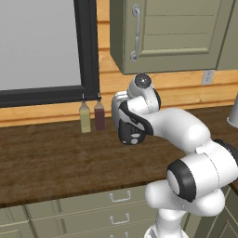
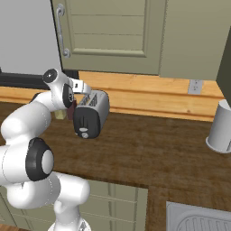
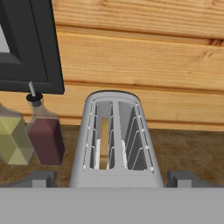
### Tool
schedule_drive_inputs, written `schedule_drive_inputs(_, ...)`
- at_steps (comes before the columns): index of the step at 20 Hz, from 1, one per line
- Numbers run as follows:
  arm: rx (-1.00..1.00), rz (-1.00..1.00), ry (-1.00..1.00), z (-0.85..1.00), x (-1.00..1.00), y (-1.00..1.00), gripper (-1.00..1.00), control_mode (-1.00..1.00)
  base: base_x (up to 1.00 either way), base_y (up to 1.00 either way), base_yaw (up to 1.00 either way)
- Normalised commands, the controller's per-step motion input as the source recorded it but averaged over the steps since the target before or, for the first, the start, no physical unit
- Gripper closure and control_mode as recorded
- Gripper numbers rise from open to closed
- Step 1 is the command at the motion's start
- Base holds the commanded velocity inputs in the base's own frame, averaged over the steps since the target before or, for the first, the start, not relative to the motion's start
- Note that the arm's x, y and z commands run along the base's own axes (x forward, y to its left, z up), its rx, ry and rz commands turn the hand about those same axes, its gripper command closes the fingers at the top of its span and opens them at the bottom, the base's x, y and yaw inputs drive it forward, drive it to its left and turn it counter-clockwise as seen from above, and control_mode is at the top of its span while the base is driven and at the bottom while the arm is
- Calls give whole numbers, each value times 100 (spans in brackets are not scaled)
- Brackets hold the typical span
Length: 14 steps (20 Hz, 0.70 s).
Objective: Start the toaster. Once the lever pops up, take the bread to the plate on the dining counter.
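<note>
The silver toaster stands on the wooden worktop near the back wall, its black end panel facing the base. Low on that panel is the lever, a small pale tab. In the hand view I look down into the toaster. The bread stands upright in its left slot, and the right slot is empty. My gripper hovers just above the toaster's near end. It is open, with one fingertip on each side of the body and nothing held. The plate and the dining counter are out of view.
Two slim bottles, one olive and one dark red, stand just left of the toaster under the black window frame. A grey canister sits at the far right, and a sink at the front right. Wall cabinets hang overhead.
</note>
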Motion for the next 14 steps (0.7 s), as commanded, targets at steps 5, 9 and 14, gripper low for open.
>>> schedule_drive_inputs(5, 0, 0, 0, 0, 0, 0, -100, -100, 0, 0, 0)
schedule_drive_inputs(9, 0, 0, 0, 0, 0, 0, -100, -100, 0, 0, 0)
schedule_drive_inputs(14, 0, 0, 0, 0, 0, 0, -100, -100, 0, 0, 0)
